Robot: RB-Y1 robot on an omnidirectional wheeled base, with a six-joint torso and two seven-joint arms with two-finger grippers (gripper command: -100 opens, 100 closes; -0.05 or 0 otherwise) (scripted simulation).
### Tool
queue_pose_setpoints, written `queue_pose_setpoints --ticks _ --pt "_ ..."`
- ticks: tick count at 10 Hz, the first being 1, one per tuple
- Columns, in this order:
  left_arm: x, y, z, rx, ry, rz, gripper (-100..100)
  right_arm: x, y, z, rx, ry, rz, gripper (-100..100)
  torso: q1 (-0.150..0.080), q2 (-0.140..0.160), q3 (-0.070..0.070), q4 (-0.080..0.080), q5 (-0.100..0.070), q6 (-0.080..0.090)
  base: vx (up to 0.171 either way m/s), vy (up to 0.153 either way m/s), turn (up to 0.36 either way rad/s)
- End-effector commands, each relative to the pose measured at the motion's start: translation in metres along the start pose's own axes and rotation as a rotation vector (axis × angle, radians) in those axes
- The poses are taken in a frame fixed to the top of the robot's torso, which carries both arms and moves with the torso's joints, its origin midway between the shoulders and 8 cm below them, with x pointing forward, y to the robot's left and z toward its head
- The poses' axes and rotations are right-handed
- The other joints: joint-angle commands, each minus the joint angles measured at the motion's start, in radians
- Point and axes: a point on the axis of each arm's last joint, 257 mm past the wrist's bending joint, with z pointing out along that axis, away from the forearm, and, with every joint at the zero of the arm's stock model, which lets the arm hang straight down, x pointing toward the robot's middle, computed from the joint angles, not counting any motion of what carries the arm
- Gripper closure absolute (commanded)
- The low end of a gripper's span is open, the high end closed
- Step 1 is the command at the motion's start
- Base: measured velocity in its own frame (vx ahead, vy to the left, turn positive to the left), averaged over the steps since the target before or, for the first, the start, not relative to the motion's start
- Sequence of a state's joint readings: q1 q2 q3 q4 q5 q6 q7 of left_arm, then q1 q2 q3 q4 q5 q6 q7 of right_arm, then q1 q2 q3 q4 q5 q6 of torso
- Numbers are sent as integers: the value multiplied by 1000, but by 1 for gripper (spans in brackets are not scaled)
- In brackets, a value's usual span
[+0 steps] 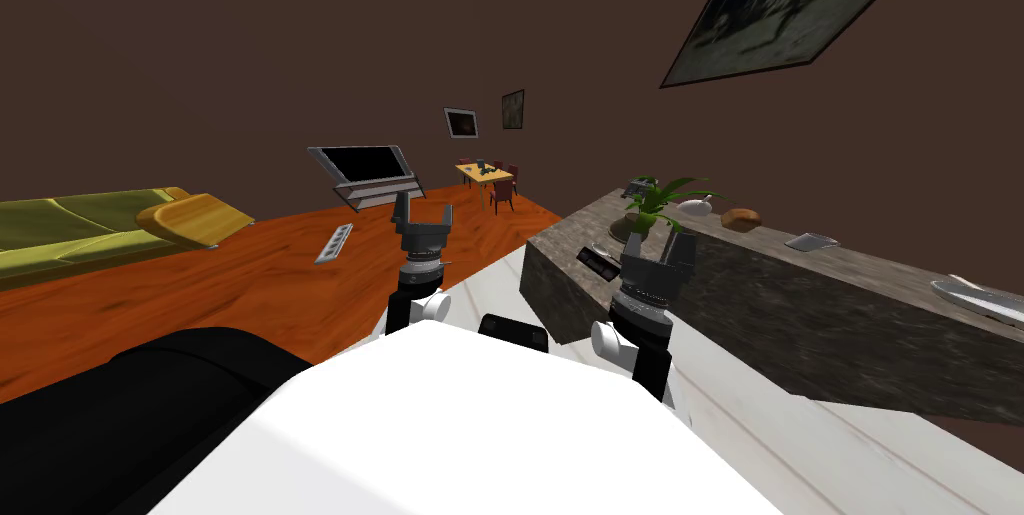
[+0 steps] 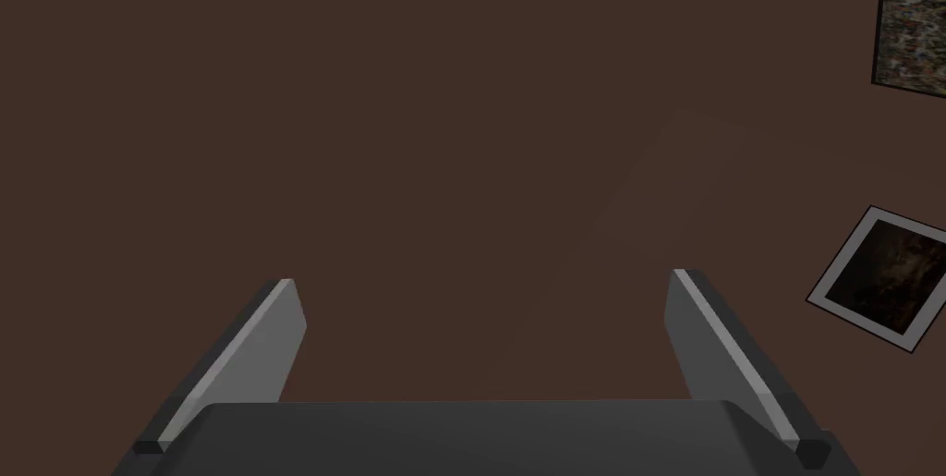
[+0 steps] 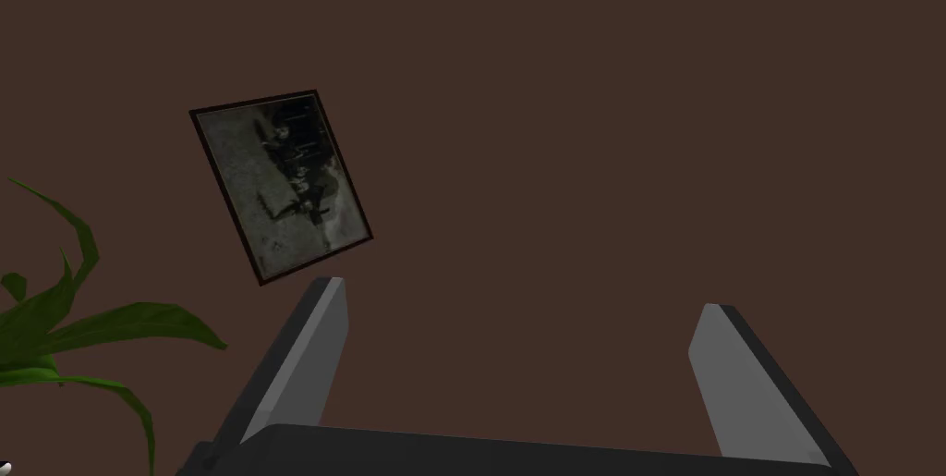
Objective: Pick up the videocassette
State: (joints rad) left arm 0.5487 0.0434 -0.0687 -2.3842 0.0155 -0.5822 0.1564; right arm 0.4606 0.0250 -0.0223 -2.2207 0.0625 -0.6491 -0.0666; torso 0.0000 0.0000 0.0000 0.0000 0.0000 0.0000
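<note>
When reaching for the videocassette [image 1: 598, 262] flat on the surface [image 1: 870, 269], favour the wide-open right tool [image 1: 662, 245], just right of it.

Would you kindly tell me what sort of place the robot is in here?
Most likely an open-plan living and dining area of a home: a green sofa, a TV, a small table with chairs by the far wall, and a stone counter bearing a plant.

Videocassette [image 1: 598, 263]: one. Wall pictures [image 1: 800, 4] [image 1: 461, 122] [image 1: 513, 109]: three. Sofa [image 1: 80, 224]: one. Plant [image 1: 655, 201]: one.
</note>
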Motion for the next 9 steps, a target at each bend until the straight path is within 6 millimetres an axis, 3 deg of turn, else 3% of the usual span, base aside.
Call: queue_pose_setpoints --ticks 1,9 --pt "0 0 0 0 0 0 0 3 0 0 -1 41 -16 -100 0 0 0 0 0 0 22 18 6" --pt "0 0 0 0 0 0 0 20 -11 -8 13 257 -116 -100 4 -6 -4 -1 1 0 85 60 28"
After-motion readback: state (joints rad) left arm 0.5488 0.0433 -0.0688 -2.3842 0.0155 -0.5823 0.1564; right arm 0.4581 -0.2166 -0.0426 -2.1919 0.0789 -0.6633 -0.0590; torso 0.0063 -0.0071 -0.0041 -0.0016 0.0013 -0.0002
